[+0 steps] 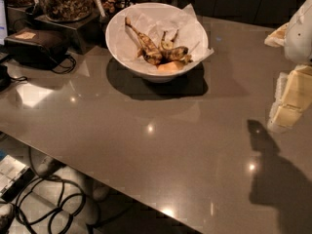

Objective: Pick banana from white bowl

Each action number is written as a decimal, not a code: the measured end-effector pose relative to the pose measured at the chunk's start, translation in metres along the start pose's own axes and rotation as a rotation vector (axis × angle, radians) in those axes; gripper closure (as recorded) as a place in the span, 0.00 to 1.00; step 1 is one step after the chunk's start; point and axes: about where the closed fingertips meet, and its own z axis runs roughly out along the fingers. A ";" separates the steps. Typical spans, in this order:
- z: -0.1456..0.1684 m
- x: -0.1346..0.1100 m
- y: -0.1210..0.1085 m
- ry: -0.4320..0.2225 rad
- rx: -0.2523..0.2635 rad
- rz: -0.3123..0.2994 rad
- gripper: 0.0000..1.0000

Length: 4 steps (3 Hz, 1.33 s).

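- Banana (143,42): long, brown-spotted, lying in the white bowl (122,48), upper centre of the frame. Stem end points to the upper left, and the body runs down toward the bowl's middle.
- Second banana (175,52): shorter, equally dark, just right of the first, and the two seem to meet near the bowl's centre. A pale orange piece (168,67) sits at the bowl's near side, below both.
- Crumpled white paper (187,26) lines the bowl, with corners sticking out over the rim at the right.
- The bowl stands upright on the desk (146,155) and throws a dark shadow toward the lower right.
- Gripper (285,112): cream-coloured, at the right edge of the frame, mid-height, above the desk and cut off by the frame border. It is fully open. No banana is at it.
- Banana vs gripper: well apart. The banana lies to the gripper's left and higher in the frame, with bare desk between them.
- White arm (300,30) above the gripper, upper right. Its shadow (273,179) falls on the desk at lower right.
- Upper left: glass jar (63,1) of nuts on a dark block (73,32), and a dark pouch (34,45) beside it on the desk.
- Lower left, below the desk edge: cables (53,199) on the floor.
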 end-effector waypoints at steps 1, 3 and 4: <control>-0.001 -0.002 -0.001 0.001 0.006 0.003 0.00; 0.030 -0.038 -0.058 0.095 -0.085 0.149 0.00; 0.030 -0.044 -0.066 0.072 -0.054 0.147 0.00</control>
